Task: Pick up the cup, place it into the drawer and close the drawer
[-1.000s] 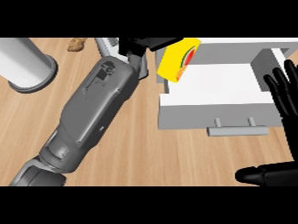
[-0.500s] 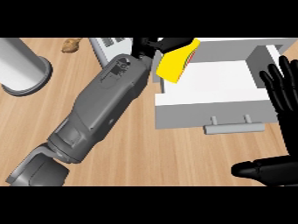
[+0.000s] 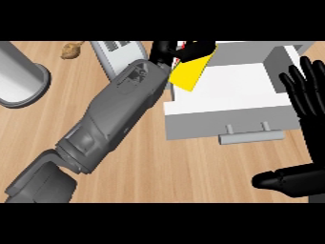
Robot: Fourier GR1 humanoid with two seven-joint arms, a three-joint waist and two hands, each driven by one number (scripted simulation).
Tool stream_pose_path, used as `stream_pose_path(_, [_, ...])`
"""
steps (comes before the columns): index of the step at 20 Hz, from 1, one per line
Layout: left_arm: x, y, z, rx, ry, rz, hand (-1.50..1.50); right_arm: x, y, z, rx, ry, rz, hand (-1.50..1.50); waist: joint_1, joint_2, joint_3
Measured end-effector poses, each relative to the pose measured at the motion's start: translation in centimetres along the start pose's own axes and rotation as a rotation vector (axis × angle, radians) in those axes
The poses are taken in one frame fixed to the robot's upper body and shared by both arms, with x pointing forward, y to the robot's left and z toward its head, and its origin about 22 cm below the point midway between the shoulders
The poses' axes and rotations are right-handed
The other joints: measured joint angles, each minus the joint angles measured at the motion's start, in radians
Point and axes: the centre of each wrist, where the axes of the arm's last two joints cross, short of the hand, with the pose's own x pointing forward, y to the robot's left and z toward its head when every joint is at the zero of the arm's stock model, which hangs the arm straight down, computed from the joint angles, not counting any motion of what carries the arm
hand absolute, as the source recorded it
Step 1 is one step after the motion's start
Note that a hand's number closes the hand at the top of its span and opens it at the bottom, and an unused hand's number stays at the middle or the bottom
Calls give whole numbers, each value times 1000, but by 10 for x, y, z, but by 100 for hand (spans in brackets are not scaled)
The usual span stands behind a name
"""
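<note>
A yellow cup [image 3: 188,72] hangs tilted over the left rim of the open white drawer [image 3: 228,97], near its back. My left hand [image 3: 170,50] is shut on the cup at the view's top, with the grey forearm running diagonally down to the lower left. The hand hides the cup's upper part. My right hand [image 3: 312,95] rests open at the right edge, fingers up, beside the drawer's right wall. The drawer's handle [image 3: 250,137] faces me.
A white cylinder on a round grey base [image 3: 14,76] stands at the far left. A small brown object [image 3: 71,50] lies at the back. A grey appliance [image 3: 116,55] sits behind the left forearm. Bare wooden counter spreads in front of the drawer.
My left hand has carried the cup rightward and a little down toward the drawer's interior. The right hand has barely shifted.
</note>
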Motion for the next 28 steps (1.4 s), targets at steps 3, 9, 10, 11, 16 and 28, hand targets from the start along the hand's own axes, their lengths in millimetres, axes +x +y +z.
stream_pose_path(3, [0, -3, 0, -5, 13, -59, 150, -3, 0, 1, 15, 1, -4, -150, -10, 2, 0])
stream_pose_path(9, [-5, -9, 4, -9, 22, -134, -150, -4, 1, -1, 32, -11, -23, -150, -29, 3, 1])
stream_pose_path(10, [-6, -9, 5, -5, 20, -130, -150, 0, 2, -1, 37, -14, -27, -150, -33, 3, 1])
stream_pose_path(11, [-7, -9, 7, -4, 22, -125, -150, 3, 2, -3, 37, -21, -31, -150, -34, 4, 0])
stream_pose_path(16, [0, -13, 5, -3, 5, -45, -150, 0, 3, -4, 42, -24, -70, -150, -25, 6, 0])
stream_pose_path(28, [13, -12, 7, 12, -69, 203, -150, 15, -9, 14, 78, -15, -87, 150, 52, -16, -1])
